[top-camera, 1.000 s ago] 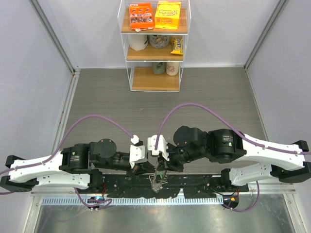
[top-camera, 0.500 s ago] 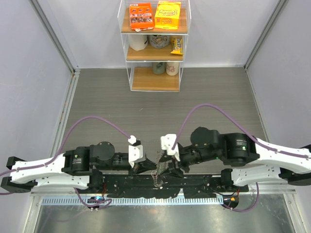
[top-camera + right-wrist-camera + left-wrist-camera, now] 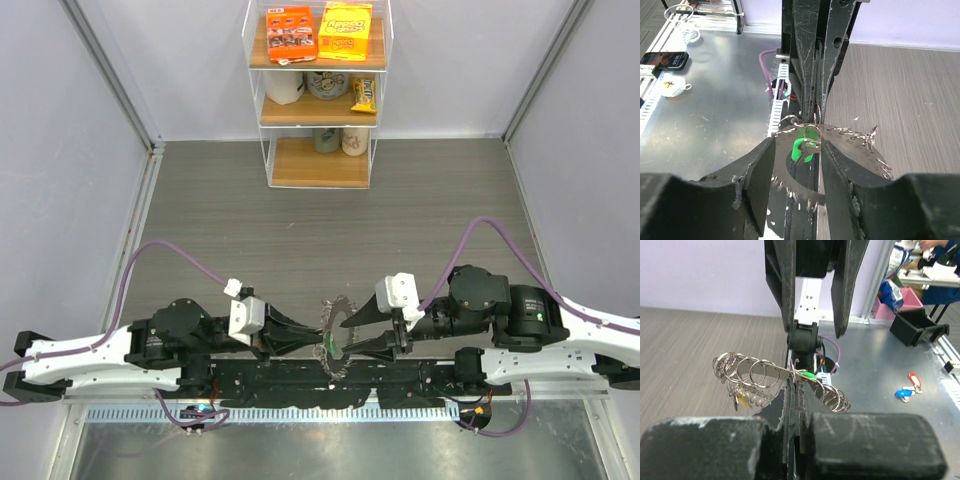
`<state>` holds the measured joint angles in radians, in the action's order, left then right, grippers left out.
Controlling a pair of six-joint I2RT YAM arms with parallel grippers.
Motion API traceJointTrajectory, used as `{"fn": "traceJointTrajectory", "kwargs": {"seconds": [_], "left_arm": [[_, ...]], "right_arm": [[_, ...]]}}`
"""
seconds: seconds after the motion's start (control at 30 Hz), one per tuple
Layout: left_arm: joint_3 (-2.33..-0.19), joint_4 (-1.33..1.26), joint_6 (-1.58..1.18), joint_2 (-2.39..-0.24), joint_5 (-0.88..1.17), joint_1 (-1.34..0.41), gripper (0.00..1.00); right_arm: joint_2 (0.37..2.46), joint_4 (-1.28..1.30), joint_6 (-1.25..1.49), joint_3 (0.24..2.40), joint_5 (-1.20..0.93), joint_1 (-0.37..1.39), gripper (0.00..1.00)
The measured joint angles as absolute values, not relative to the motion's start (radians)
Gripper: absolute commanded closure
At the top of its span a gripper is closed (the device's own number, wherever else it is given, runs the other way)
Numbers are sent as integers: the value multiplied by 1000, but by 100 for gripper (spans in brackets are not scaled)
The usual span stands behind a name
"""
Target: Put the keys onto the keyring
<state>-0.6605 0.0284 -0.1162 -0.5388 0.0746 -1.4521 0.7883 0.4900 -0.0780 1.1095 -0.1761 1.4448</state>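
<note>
**A:** Where do we have the keyring (image 3: 330, 305)?

**B:** Lifted between the two arms, above the near edge of the bench (image 3: 300, 220), turned edge-on to the overhead camera. The left fingers (image 3: 860, 440) are pressed together on its rim, so it hangs from that one pinch.

**A:** And the right fingers (image 3: 760, 180)?

**B:** Apart, straddling the ring's hollow middle and closed on nothing. The green-headed key (image 3: 802, 145) sits right between them, at the rim of the ring beside the left fingertips, with a small wire loop (image 3: 789, 120) just above it.

**A:** Is it threaded on already?

**B:** We cannot tell; loop and ring overlap in both wrist views. We judge that we are in the threading step, and we see no black-headed key anywhere.

**A:** So how do we do it well?

**B:** We let the left fingers be the vice and nothing more: a firm pinch, no twisting, since that toothed wreath would swing the moment it slips. With the right we close on the green head, not on the loop, so the loop is free to ride along the wire. We move slowly, following the ring's curve rather than cutting across it, and we let go only once the key hangs by itself
</note>
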Motion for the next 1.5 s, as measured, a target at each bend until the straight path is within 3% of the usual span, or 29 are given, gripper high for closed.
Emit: {"fn": "traceJointTrajectory", "kwargs": {"seconds": [0.63,1.5], "left_arm": [[-620,-146,-122,-515,104,-1452,100],[-607,-168,-123,-500,117,-1452,100]], "right_arm": [[849,368,-159,1101,-164,1459,64],[860,317,-185,1100,-133,1467,69]]}}
